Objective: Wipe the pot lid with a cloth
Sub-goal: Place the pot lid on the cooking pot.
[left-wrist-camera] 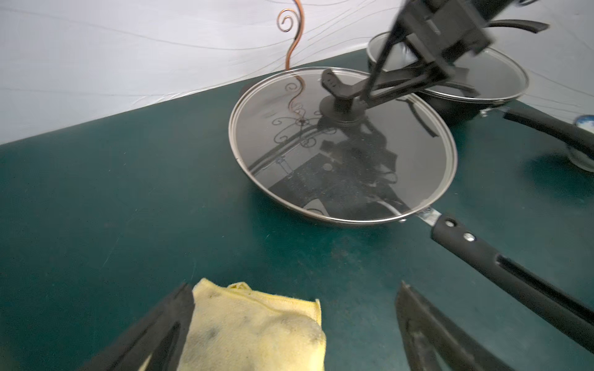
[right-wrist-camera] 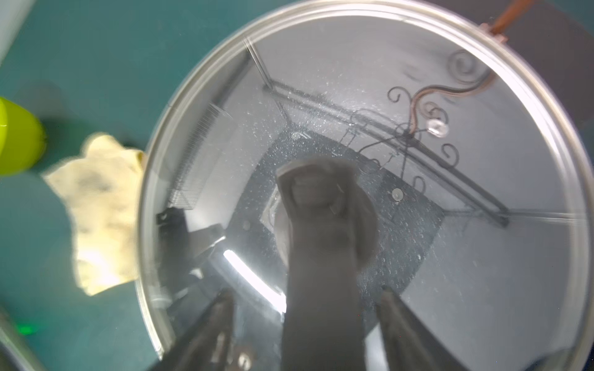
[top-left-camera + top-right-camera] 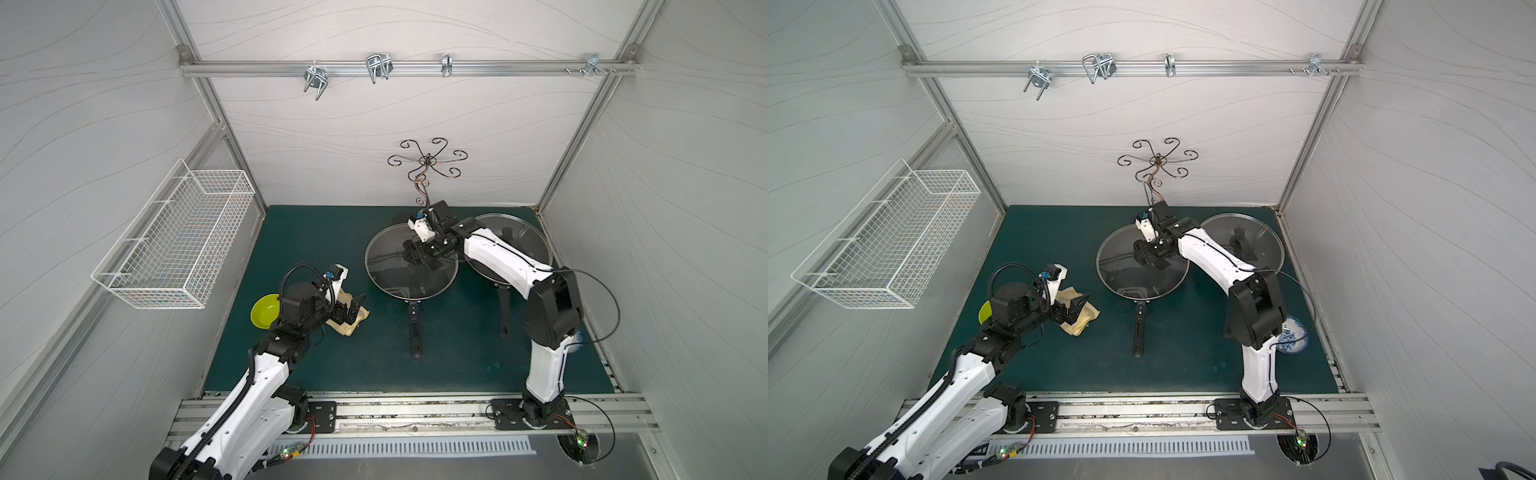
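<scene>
**Operator:** While the cloth (image 1: pixel 254 331) lies crumpled on the green counter (image 3: pixel 332 365), near the lime-green bowl (image 3: pixel 264 311) and well apart from the pot lid (image 1: pixel 321 173), I have my left fingers (image 1: pixel 170 321) spread wide over it. Neither touches it, and nothing is pinched.

**Observer:** And your right side?

**Operator:** My right fingers (image 2: pixel 221 324) are spread too, straddling the black lid handle (image 2: pixel 321 241) at the centre of the glass. The right wrist view shows a bright gap beside the handle, so I judge they are not clamping it.

**Observer:** So the cloth is being left on the counter as your hands move off. How would you pick it up well?

**Operator:** I'd shift the left fingers so the thick folded part sits midway between them. At present the cloth lies below them. Then I'd lower until the tips press the counter and close slowly to gather a full wad. I want a soft pad left hanging below the tips, so fabric meets the glass rather than plastic.

**Observer:** Any risks?

**Operator:** A thin pinch on one layer could slip out mid-wipe. The lid only rests on its pan, so I judge it could slide under pressure. I'd close my right fingers on the handle to steady it first.

**Observer:** And the path across?

**Operator:** I'd lift clear of the counter and come in away from the pan handle (image 1: pixel 514 273). Then I'd wipe in arcs around the right fingers, where the glass shows pale specks.
</scene>
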Action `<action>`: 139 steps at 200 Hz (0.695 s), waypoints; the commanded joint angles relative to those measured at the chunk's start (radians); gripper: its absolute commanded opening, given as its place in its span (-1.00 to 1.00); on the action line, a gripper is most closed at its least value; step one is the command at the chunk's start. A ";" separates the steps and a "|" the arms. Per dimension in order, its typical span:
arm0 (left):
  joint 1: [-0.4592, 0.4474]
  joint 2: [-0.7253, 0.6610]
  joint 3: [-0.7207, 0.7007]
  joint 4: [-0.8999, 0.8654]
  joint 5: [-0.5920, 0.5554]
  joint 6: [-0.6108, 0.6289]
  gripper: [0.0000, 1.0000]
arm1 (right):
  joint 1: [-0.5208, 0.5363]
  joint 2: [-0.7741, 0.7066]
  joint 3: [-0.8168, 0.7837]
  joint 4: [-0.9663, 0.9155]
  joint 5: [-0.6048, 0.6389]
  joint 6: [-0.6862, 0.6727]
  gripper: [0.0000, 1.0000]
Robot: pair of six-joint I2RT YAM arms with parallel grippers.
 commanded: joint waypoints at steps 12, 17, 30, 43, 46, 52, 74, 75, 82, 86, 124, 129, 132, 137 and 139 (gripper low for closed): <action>0.014 0.048 -0.037 0.228 -0.205 -0.089 0.99 | -0.090 -0.225 -0.161 0.177 -0.018 0.005 0.75; 0.017 0.061 -0.038 0.238 -0.221 -0.093 0.99 | -0.101 -0.255 -0.187 0.186 -0.011 -0.004 0.78; 0.030 0.090 -0.043 0.273 -0.259 -0.106 0.99 | -0.133 -0.336 -0.255 0.219 0.008 -0.023 0.83; 0.050 0.118 -0.042 0.300 -0.273 -0.104 0.99 | -0.169 -0.426 -0.332 0.261 0.021 -0.039 0.87; 0.055 0.123 -0.043 0.305 -0.276 -0.105 0.99 | -0.178 -0.446 -0.348 0.272 0.027 -0.039 0.88; 0.065 0.134 -0.042 0.312 -0.285 -0.103 0.99 | -0.196 -0.486 -0.382 0.292 0.034 -0.043 0.89; 0.106 0.152 -0.047 0.316 -0.307 -0.092 0.99 | -0.264 -0.620 -0.489 0.357 0.074 -0.040 0.96; 0.107 0.153 -0.047 0.317 -0.307 -0.092 0.99 | -0.267 -0.627 -0.493 0.358 0.079 -0.039 0.97; 0.124 0.156 -0.054 0.321 -0.309 -0.091 0.99 | -0.285 -0.663 -0.516 0.367 0.114 -0.037 0.98; 0.135 0.157 -0.058 0.324 -0.309 -0.092 0.99 | -0.298 -0.686 -0.529 0.372 0.133 -0.033 0.98; 0.244 0.182 -0.143 0.455 -0.280 -0.214 0.99 | -0.436 -0.856 -0.668 0.400 0.233 -0.006 0.98; 0.247 0.189 -0.158 0.480 -0.276 -0.219 0.99 | -0.454 -0.876 -0.692 0.407 0.233 -0.005 0.98; 0.247 0.192 -0.166 0.491 -0.275 -0.218 0.99 | -0.466 -0.888 -0.710 0.417 0.232 -0.005 0.98; 0.248 0.200 -0.179 0.513 -0.271 -0.215 0.99 | -0.485 -0.910 -0.743 0.439 0.231 -0.005 0.98; 0.248 0.202 -0.183 0.520 -0.271 -0.215 0.99 | -0.490 -0.919 -0.756 0.450 0.229 -0.006 0.98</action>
